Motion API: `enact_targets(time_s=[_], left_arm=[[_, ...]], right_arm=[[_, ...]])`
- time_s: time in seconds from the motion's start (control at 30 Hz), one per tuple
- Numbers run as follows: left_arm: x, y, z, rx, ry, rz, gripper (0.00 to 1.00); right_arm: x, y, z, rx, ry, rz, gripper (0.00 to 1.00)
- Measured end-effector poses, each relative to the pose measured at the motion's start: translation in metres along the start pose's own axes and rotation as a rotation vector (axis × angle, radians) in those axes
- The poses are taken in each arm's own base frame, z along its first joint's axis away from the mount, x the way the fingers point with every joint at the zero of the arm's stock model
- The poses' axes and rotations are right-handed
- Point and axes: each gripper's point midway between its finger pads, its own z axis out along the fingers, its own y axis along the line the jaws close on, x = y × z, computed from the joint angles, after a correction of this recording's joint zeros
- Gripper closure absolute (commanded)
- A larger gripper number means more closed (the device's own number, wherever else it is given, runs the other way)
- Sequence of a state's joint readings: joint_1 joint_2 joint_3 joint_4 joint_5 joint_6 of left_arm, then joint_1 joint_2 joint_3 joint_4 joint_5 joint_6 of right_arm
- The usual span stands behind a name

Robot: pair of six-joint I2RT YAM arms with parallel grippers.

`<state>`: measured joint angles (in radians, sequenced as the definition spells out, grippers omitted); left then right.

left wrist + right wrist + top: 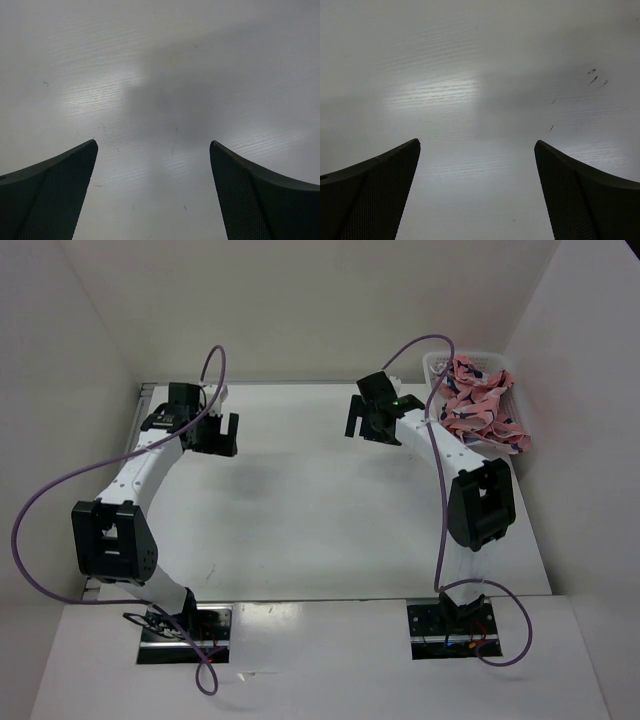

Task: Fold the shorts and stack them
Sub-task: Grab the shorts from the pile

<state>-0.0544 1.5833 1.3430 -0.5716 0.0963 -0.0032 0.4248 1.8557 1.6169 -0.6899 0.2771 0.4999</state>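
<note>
The shorts [478, 405], salmon-pink with navy-and-white sharks, lie crumpled in a white mesh basket [436, 364] at the back right of the table; part hangs over its near rim. My right gripper [368, 422] is open and empty, just left of the basket, above bare table. My left gripper [213, 435] is open and empty at the back left. In the left wrist view the fingers [55, 195] stand wide apart over bare table; the right wrist view shows its fingers [585, 200] the same way. The shorts are out of both wrist views.
The white table [300, 510] is walled by white panels at the back and both sides. Purple cables loop off both arms. The arm bases sit at the near edge. Small dark marks [596, 80] dot the tabletop in the right wrist view.
</note>
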Motion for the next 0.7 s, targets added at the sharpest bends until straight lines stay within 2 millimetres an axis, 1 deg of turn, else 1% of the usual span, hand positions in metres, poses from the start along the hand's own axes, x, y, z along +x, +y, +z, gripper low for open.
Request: enact_targets(time_s=[0.2, 0.33, 0.4, 0.5, 0.53, 0.6, 0.67, 0.7], left_arm=[[0.004, -0.004, 0.001, 0.025, 0.009, -0.002, 0.01], [0.003, -0.008, -0.001, 0.043, 0.000, -0.001, 0.01], [0.004, -0.011, -0.002, 0.062, -0.009, 0.000, 0.01], [0.006, -0.017, -0.006, 0.092, -0.017, 0.001, 0.01], [0.005, -0.018, -0.007, 0.102, -0.022, 0.000, 0.01], [0.003, -0.021, -0.007, 0.116, -0.026, -0.001, 0.01], [0.004, -0.022, -0.008, 0.126, -0.021, -0.001, 0.01], [0.005, -0.023, -0.008, 0.131, -0.019, -0.002, 0.01]], right_arm=[[0.000, -0.003, 0.000, 0.012, -0.012, 0.001, 0.00], [0.000, -0.008, -0.006, 0.017, -0.024, -0.011, 0.00], [-0.005, -0.011, -0.010, 0.027, -0.045, -0.014, 0.00], [-0.016, -0.021, -0.015, 0.041, -0.071, 0.004, 0.00], [-0.022, -0.028, -0.017, 0.044, -0.080, 0.021, 0.00], [-0.045, -0.053, -0.023, 0.049, -0.110, 0.088, 0.00], [-0.078, -0.094, -0.033, 0.069, -0.165, 0.186, 0.00], [-0.098, -0.118, -0.039, 0.086, -0.206, 0.241, 0.00]])
